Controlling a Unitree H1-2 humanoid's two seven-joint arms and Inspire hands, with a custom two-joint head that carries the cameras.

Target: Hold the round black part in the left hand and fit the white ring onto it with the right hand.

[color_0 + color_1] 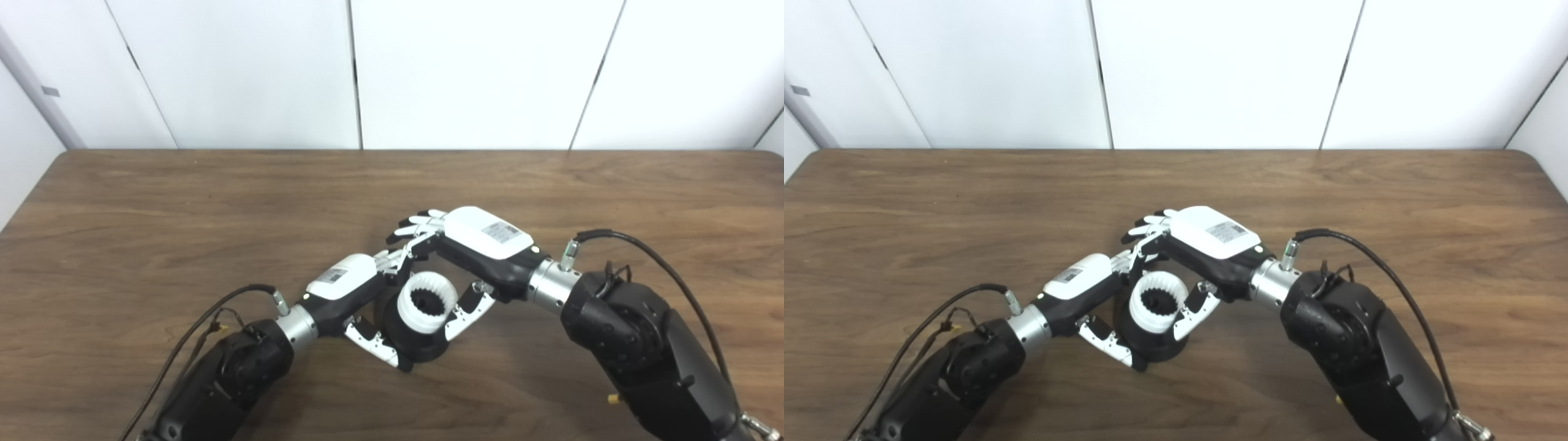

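The round black part (429, 349) stands on the table in the middle, near the front. My left hand (349, 285) is shut on it, its thumb (373, 343) curling round the front left and its fingers hidden behind. The white ring (427, 304), toothed inside, sits on top of the black part with its opening facing up. My right hand (474, 245) comes over from the right. Its thumb (468, 309) presses the ring's right side, and its fingers (416, 236) reach over the ring's far side, partly hidden.
The brown wooden table (184, 214) ends at a white panelled wall (465, 73) behind. Black cables loop from both forearms, one at the left (202, 318) and one at the right (661, 263). No other objects lie on the table.
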